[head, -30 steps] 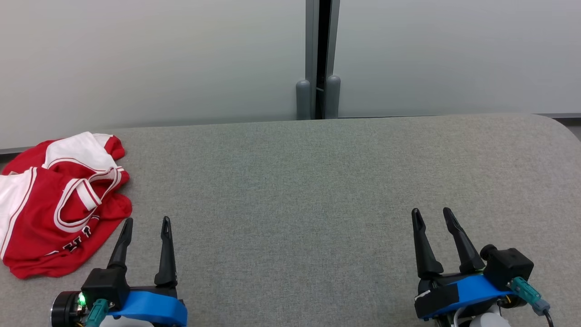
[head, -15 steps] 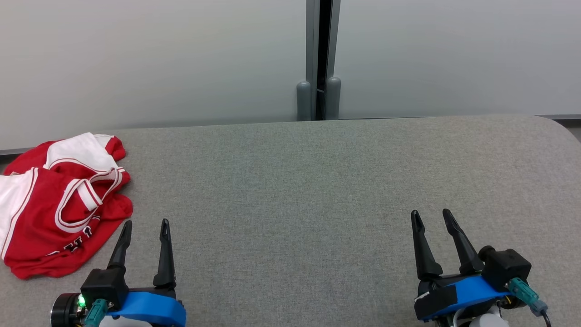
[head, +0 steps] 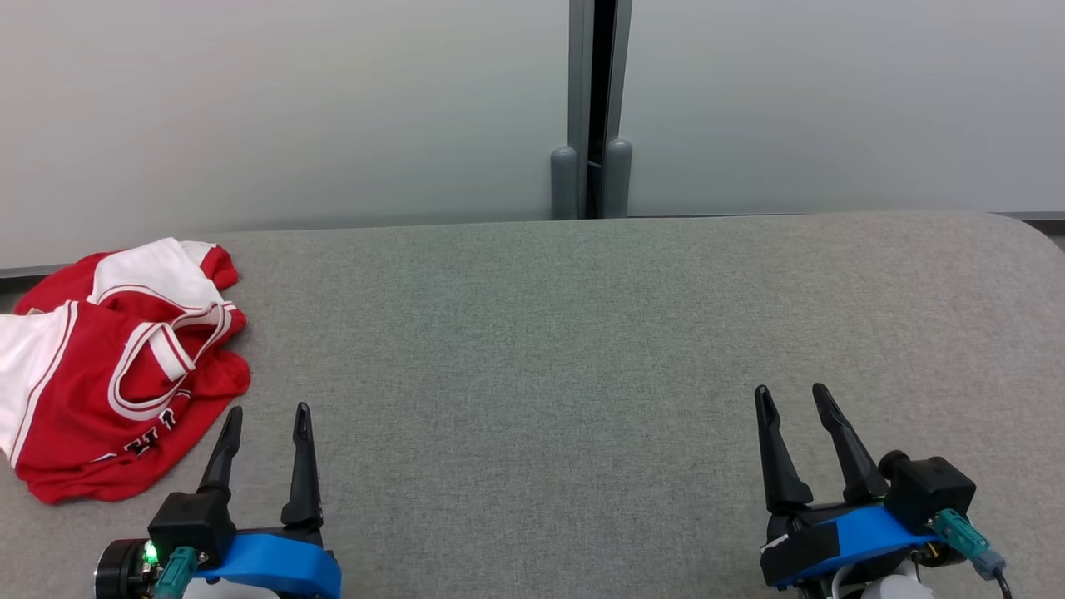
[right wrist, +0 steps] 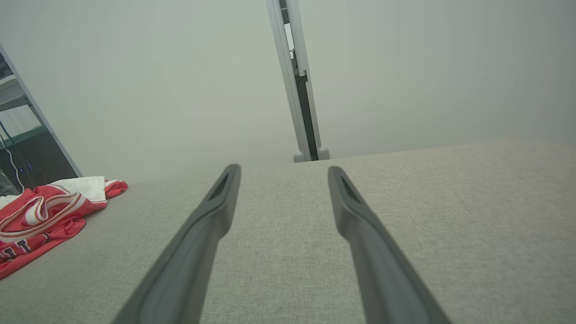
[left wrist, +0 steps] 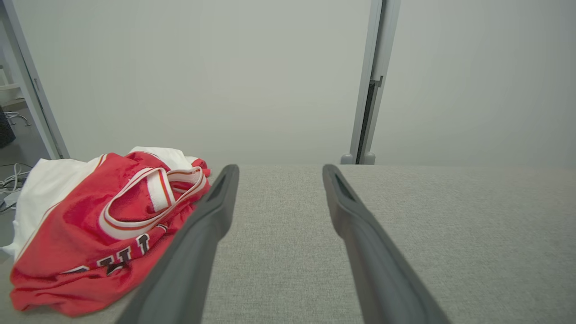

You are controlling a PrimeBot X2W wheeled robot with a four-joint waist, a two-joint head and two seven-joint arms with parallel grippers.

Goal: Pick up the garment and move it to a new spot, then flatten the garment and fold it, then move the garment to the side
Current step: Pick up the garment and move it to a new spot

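- Crumpled red-and-white shirt (head: 116, 374) lies at the bench's (head: 582, 333) left end.
- Left jaws spread, empty, just beside it.
- Right jaws spread, empty.

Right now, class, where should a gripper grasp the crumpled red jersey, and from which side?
Probably the raised white-trimmed strap loop of the jersey, from above on its right: it stands proud, nearest the open left gripper.

looks like an office or lab room: pale frosted glass partition panels (head: 274, 108) joined at a grey metal post (head: 599, 100), a grey fabric-covered table (head: 541, 349) set right against them, loose cables (left wrist: 9, 182) on the floor off to one side, beside another metal frame (left wrist: 33, 90).
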